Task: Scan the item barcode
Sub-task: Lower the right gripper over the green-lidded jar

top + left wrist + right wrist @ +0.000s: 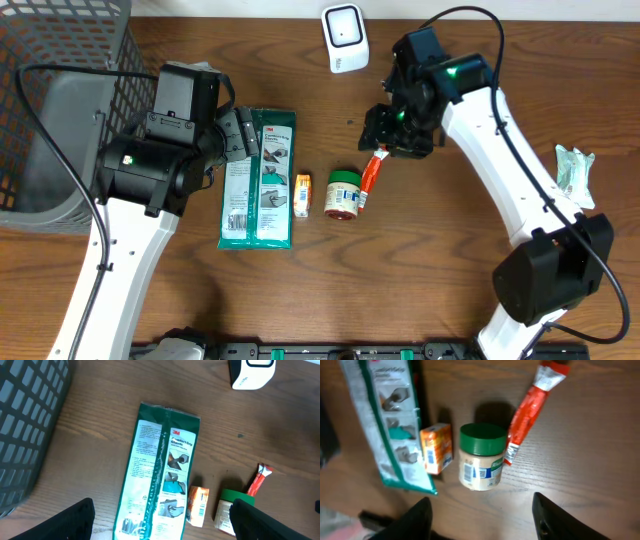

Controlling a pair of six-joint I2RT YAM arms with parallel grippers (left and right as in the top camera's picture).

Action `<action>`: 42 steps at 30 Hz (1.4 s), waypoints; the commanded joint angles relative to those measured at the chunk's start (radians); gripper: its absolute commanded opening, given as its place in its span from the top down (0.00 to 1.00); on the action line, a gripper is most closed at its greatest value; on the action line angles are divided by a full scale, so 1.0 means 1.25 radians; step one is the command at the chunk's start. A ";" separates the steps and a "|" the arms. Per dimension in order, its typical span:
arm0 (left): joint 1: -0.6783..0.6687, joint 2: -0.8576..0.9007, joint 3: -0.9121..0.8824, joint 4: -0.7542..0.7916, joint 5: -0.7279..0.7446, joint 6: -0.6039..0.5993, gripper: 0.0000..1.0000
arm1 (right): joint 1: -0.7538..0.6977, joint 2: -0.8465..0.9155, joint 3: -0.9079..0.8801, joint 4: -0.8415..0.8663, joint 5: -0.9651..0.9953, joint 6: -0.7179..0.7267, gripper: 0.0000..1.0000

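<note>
A white barcode scanner [345, 37] stands at the back of the table, its corner also in the left wrist view [251, 372]. In a row lie a green glove package [258, 178] [160, 472] [387, 425], a small orange box [302, 194] [198, 505] [436, 447], a green-lidded jar [343, 193] [481, 456] and a red sachet [372, 172] [259, 480] [530, 410]. My right gripper [398, 135] [482, 520] hovers open just beyond the sachet, holding nothing. Over the package's far end, my left gripper [245, 140] [165, 522] hangs open and empty.
A grey plastic basket [60, 100] [25, 425] takes up the back left corner. A crumpled pale green wrapper [573, 168] lies at the right edge, beside the right arm.
</note>
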 commanded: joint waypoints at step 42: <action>0.004 0.002 0.013 -0.002 -0.010 0.008 0.14 | 0.147 0.265 -0.004 0.107 0.141 0.240 0.16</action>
